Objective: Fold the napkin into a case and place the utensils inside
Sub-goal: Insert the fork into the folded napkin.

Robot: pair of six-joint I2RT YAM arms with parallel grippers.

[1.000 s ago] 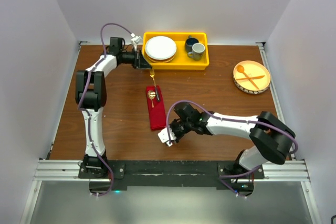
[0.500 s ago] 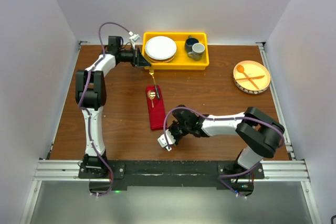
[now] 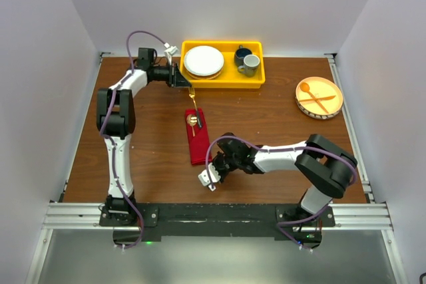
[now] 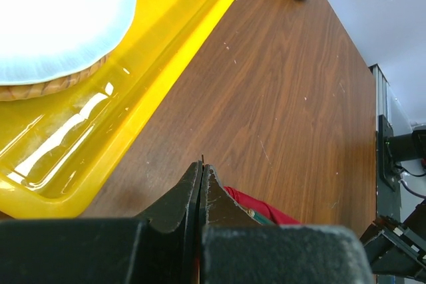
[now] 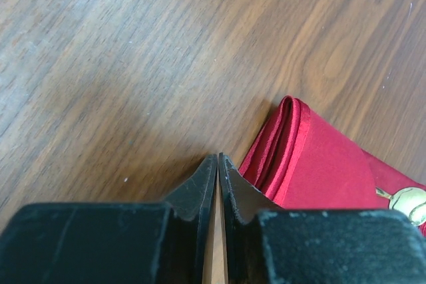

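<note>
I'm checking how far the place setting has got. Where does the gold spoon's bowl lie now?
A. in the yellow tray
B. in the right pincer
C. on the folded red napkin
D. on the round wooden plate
C: the top view shows the spoon lying on the far end of the folded red napkin.

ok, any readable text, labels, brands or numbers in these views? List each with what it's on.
None: no text can be read in any of the three views.
The yellow tray, mugs, red case and round wooden plate all look plain, with no print, label or number.
</note>
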